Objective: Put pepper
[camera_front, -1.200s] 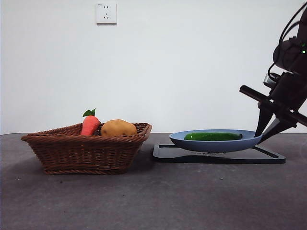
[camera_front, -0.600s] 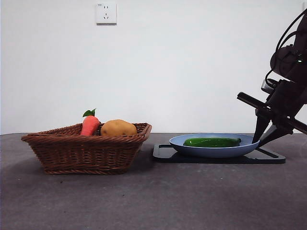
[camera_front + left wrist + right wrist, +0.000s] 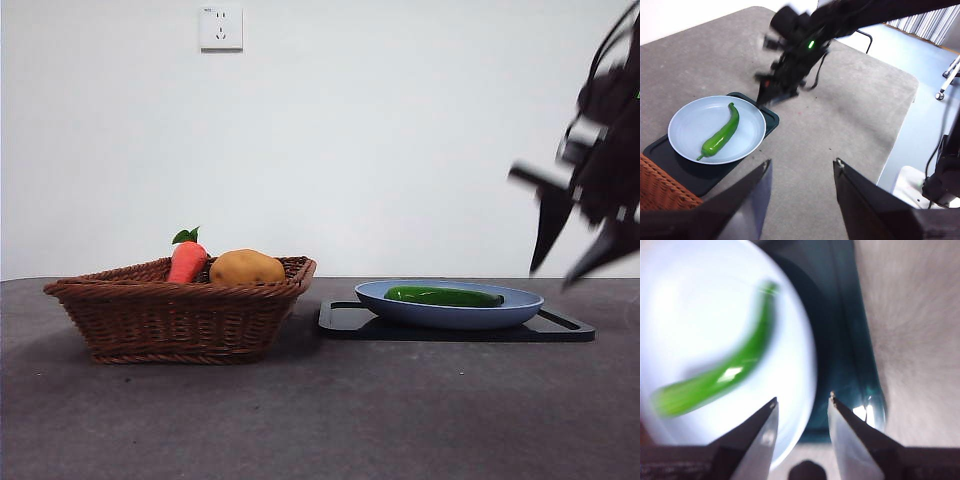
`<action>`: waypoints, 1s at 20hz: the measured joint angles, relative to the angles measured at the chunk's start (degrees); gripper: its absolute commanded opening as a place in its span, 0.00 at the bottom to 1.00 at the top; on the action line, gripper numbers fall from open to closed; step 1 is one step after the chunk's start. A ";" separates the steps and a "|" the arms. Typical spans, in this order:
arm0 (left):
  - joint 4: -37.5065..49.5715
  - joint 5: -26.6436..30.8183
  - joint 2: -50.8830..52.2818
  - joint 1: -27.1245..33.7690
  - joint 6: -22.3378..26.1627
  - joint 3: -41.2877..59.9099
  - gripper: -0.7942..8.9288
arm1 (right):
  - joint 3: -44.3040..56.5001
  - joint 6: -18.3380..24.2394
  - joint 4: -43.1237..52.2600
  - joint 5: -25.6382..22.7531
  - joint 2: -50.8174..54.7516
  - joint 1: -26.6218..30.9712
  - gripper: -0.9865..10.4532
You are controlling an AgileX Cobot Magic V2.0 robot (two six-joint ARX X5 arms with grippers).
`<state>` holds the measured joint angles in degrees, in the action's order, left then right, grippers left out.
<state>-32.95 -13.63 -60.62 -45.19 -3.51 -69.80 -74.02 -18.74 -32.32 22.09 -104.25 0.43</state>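
A plain white wall backs a grey table [image 3: 300, 420]. At three o'clock in the front view the right gripper [image 3: 578, 245] hangs blurred above the table, jaws parted and empty. Below it, the green pepper [image 3: 443, 296] lies in a blue plate [image 3: 400, 308] on a black tray [image 3: 345, 322]. At nine o'clock stands a wicker basket [image 3: 170, 320]. The left gripper [image 3: 801, 175], jaws apart, holds nothing.

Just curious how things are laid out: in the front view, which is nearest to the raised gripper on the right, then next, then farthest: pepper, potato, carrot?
From the right gripper:
1. Pepper, on the blue plate.
2. Potato, in the basket, on its plate side.
3. Carrot, beyond the potato.
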 measured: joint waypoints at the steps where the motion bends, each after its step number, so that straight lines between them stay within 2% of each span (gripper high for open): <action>1: -0.07 0.00 0.00 0.00 0.02 0.00 0.31 | -0.02 1.18 -1.64 0.07 4.24 0.46 0.25; 5: -0.50 0.00 0.00 0.00 0.02 0.00 0.31 | -0.24 6.47 -13.25 0.26 19.52 0.37 0.25; 10: -2.21 0.00 0.00 0.00 0.02 0.00 0.31 | -0.24 12.17 -28.70 0.46 38.12 -5.09 0.24; 16: -2.21 0.00 0.00 0.00 0.02 0.00 0.30 | -0.24 13.88 -42.38 0.44 49.90 -11.98 0.24; 18: -2.21 0.00 0.00 0.00 0.02 0.00 0.24 | -0.24 14.62 -45.24 0.44 50.62 -13.31 0.18; 20: -2.84 0.00 0.00 0.00 0.02 0.00 0.08 | -0.24 16.28 -45.33 0.46 50.45 -13.75 0.09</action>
<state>-35.79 -13.63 -60.62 -45.19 -3.49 -69.80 -74.26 -2.46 -77.65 22.55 -53.80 -13.32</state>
